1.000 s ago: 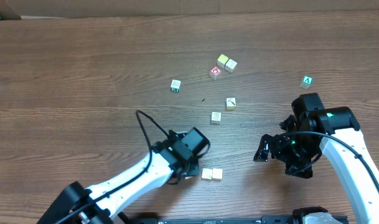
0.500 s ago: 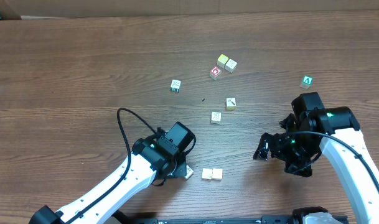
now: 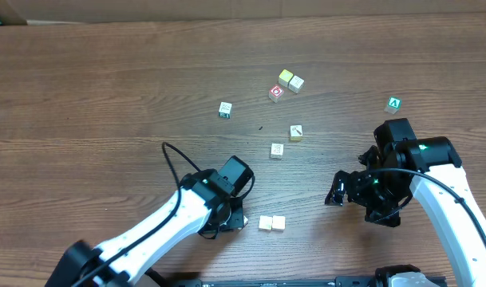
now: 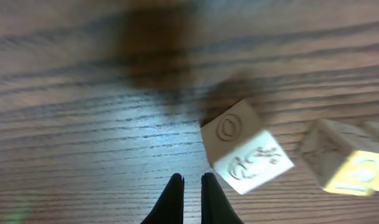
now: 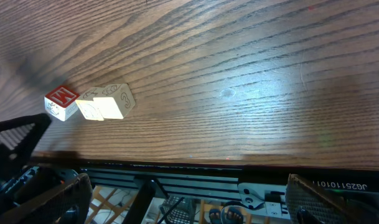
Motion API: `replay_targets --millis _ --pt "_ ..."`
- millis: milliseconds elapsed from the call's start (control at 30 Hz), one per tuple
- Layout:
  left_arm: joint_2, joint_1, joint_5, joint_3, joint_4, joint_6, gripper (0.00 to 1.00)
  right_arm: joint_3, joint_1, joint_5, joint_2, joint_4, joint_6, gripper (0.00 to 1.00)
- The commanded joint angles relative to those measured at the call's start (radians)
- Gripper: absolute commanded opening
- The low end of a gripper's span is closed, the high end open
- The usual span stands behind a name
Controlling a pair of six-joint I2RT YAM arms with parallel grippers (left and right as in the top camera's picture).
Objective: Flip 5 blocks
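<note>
The left arm's gripper (image 4: 190, 182) hangs low over the brown wood-grain table (image 3: 107, 96) near its front edge. Its two black fingers (image 4: 175, 198) are drawn almost together with nothing between them.

Just right of the fingertips, a small cream-white wooden cube (image 4: 245, 146) sits flat on the table, turned at an angle, clear of the fingers. It has an embossed ring on its upper face and a dark printed figure on the face turned to the wrist camera. A pair of pale wooden cubes (image 3: 272, 224) lies a little further right, side by side and touching.

Further up the table, a cream cube with dark marks (image 3: 277, 150) stands alone, and another marked cream cube (image 3: 296, 132) is near it, up and to the right. Beyond them a pale yellow cube (image 3: 286, 77) touches a cream neighbour (image 3: 296, 83), and a red-marked cube (image 3: 276, 92) sits just beside that pair. A white cube with a teal edge (image 3: 225, 109) stands by itself to the left.

On the right side, a green cube lettered "A" (image 3: 394, 104) rests near the right arm. The right gripper (image 3: 336, 194) is held well apart from every cube, its jaws spread wide and empty.
</note>
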Motion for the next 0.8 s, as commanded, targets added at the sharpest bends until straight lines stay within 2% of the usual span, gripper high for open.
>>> replay_targets --millis 0,300,633,767 --pt "0.067 0.003 0.04 -0.013 0.011 -0.007 0.04 0.019 -0.005 -0.005 0.0 -0.001 -0.007 1.0" --pt "0.114 0.012 0.034 -0.013 0.171 0.024 0.04 0.019 -0.005 -0.005 0.0 -0.004 -0.007 1.0" --pt "0.114 0.06 -0.065 -0.013 0.166 0.055 0.04 0.019 -0.005 -0.005 0.0 -0.003 -0.007 1.0" --pt "0.114 0.12 0.007 -0.013 0.217 0.114 0.04 0.019 -0.005 -0.005 0.0 -0.003 -0.007 1.0"
